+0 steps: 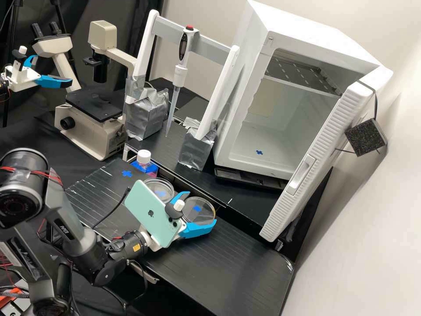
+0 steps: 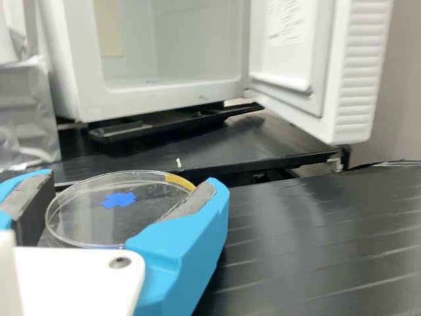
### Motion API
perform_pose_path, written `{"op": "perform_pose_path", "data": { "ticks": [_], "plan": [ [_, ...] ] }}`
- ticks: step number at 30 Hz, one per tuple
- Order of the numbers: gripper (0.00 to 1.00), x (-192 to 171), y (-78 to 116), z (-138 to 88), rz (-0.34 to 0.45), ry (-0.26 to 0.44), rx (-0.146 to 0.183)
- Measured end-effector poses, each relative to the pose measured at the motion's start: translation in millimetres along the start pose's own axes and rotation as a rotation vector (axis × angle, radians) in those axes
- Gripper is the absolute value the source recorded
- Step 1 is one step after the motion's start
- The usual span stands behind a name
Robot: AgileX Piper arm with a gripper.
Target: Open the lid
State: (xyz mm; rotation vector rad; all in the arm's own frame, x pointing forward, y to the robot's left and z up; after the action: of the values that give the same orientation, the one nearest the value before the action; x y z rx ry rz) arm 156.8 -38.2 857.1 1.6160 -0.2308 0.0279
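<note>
this is a laboratory: a microscope [image 1: 94,103] stands near an upright pipette [image 1: 179,74] on its white and grey stand [image 1: 222,90], and lidded petri dishes [image 1: 198,213] sit on the black tabletop [image 1: 239,263] near a white, open-doored cabinet [image 1: 239,101].

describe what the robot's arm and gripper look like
The arm is dark grey, with rounded joints, pale lettering, an orange-yellow sticker near the wrist and red wires. The gripper is white, with two bright blue fingers lined with grey pads. A mint-green phone is mounted by the wrist.
</note>
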Motion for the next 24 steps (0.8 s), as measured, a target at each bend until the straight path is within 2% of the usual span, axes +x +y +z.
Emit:
{"op": "perform_pose_path", "data": {
  "ticks": [4, 11, 12, 15, 17, 24],
  "plan": [
    [0.0, 2.7, -4.3, 1.1, -0.018, -0.002, -0.017],
    [0.0, 4.4, -6.4, 2.3, -0.021, -0.011, -0.01],
    [1.0, 4.5, -6.6, 2.1, -0.022, -0.009, -0.01],
    [1.0, 4.7, -6.9, 1.7, -0.02, -0.009, -0.011],
    [1.0, 4.8, -6.7, 1.7, -0.018, -0.01, -0.024],
    [1.0, 5.5, -8.0, 0.4, -0.019, -0.005, -0.022]
  ]
}}
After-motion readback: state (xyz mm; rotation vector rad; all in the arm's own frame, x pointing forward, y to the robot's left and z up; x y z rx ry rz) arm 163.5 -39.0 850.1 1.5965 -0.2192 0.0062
